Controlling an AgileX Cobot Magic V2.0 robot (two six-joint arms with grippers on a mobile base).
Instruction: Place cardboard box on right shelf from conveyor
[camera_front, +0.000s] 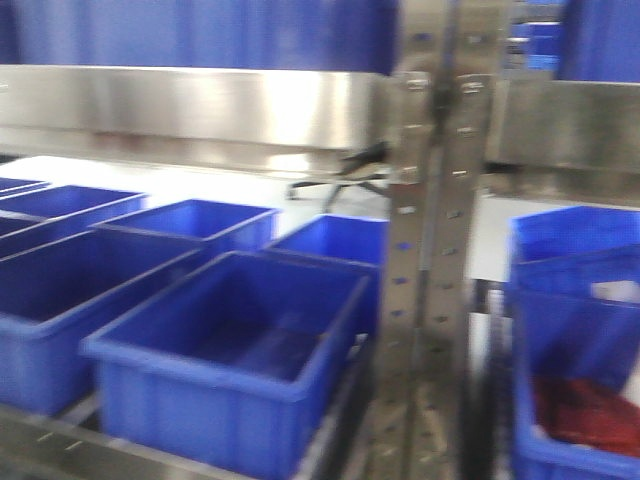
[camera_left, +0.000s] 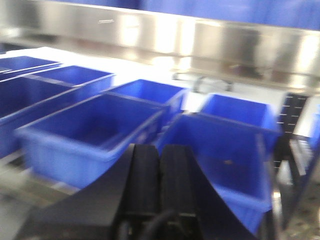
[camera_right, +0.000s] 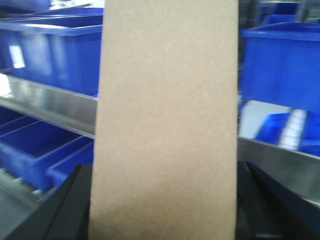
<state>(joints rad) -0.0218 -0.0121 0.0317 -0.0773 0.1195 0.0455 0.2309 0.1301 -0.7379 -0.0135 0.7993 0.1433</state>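
The right gripper (camera_right: 162, 205) is pinching the stiff, probably light cardboard box (camera_right: 167, 110) by its sides; the left gripper (camera_left: 160, 152) is pressing its jaws together.

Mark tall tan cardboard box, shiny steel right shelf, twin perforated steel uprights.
tall tan cardboard box (camera_right: 167, 120): right wrist view, middle of its front face.
shiny steel right shelf (camera_front: 570, 125): front view, front lip.
twin perforated steel uprights (camera_front: 410, 260): front view, left upright, mid-height.

Bright w/ glare on left steel shelf (camera_front: 200, 105), motion blur in all 3 views, cardboard box (camera_right: 165, 125) soft.
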